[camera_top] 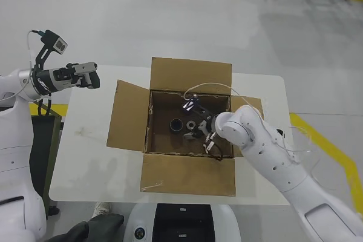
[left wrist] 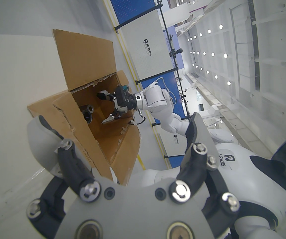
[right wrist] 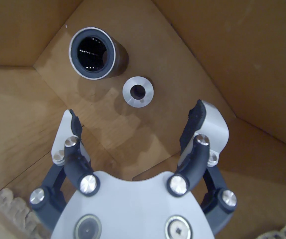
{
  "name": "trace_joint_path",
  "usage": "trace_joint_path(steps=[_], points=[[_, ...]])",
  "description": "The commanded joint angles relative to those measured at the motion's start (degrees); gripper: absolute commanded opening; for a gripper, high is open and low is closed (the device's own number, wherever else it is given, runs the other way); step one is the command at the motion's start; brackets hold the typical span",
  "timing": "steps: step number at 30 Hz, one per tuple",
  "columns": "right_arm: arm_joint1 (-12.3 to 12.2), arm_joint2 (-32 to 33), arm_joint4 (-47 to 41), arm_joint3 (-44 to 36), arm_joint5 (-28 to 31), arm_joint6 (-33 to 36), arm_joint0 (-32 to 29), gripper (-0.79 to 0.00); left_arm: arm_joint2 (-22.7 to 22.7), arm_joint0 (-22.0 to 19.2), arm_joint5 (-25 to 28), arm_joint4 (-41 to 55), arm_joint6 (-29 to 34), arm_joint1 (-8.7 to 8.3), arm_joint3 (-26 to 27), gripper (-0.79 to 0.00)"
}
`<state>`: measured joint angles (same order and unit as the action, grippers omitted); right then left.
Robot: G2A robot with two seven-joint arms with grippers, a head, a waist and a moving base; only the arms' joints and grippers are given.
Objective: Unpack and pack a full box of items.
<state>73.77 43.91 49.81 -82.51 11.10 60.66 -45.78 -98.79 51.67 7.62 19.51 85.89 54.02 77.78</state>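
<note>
Right wrist view — hand (right wrist: 135, 111) wide, empty

My top camera looks straight down on the white bench (camera_top: 85, 157) and open brown cardboard box (camera_top: 187, 172). My left wrist camera views that box from well away; my right wrist's sits close inside, facing its floor. All share the box's inside.

table (camera_top: 88, 163): one, white, rectangular top with rounded corners, across the middle of the top view; also a pale plane at the left of the left wrist view (left wrist: 13, 88).
on it: cardboard box (camera_top: 187, 175), one, brown, open at the top, standing right of the table's centre. flaps folded outward: left flap (camera_top: 128, 115) and lower flap spread over the table top; upper flap (camera_top: 190, 72) crosses the table's upper edge in the frame.
</note>
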Motion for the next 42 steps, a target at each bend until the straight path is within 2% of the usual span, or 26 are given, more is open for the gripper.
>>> trace_joint_path(steps=[1, 19, 30, 35, 37, 39, 40, 42], points=[[0.42, -0.74, -0.12, 1.63, -0.06, -0.50, 0.80, 0.000, 0.00, 0.00, 0.00, 0.00, 0.00, 0.00, 0.00, 0.000], [3.20, -4.84, -0.99, 9.70, 0.82, -2.51, 4.45, 0.000, 0.00, 0.00, 0.00, 0.00, 0.00, 0.00, 0.00, 0.000], [4.37, -5.92, -1.63, 12.17, 1.76, -3.49, 5.17, -0.040, 0.00, 0.00, 0.00, 0.00, 0.00, 0.00, 0.00, 0.000], [4.84, -6.18, -2.02, 13.26, 2.00, -3.79, 5.49, -0.129, 0.00, 0.00, 0.00, 0.00, 0.00, 0.00, 0.00, 0.000], [4.99, -6.22, -2.04, 13.56, 2.07, -3.83, 5.62, -0.194, 0.00, 0.00, 0.00, 0.00, 0.00, 0.00, 0.00, 0.000], [5.14, -6.21, -2.09, 13.85, 2.03, -3.82, 5.68, -0.277, 0.00, 0.00, 0.00, 0.00, 0.00, 0.00, 0.00, 0.000], [5.19, -6.18, -2.09, 13.91, 2.03, -3.79, 5.70, -0.397, 0.00, 0.00, 0.00, 0.00, 0.00, 0.00, 0.00, 0.000], [5.24, -6.11, -2.05, 14.02, 2.05, -3.78, 5.68, -0.456, 0.00, 0.00, 0.00, 0.00, 0.00, 0.00, 0.00, 0.000]])
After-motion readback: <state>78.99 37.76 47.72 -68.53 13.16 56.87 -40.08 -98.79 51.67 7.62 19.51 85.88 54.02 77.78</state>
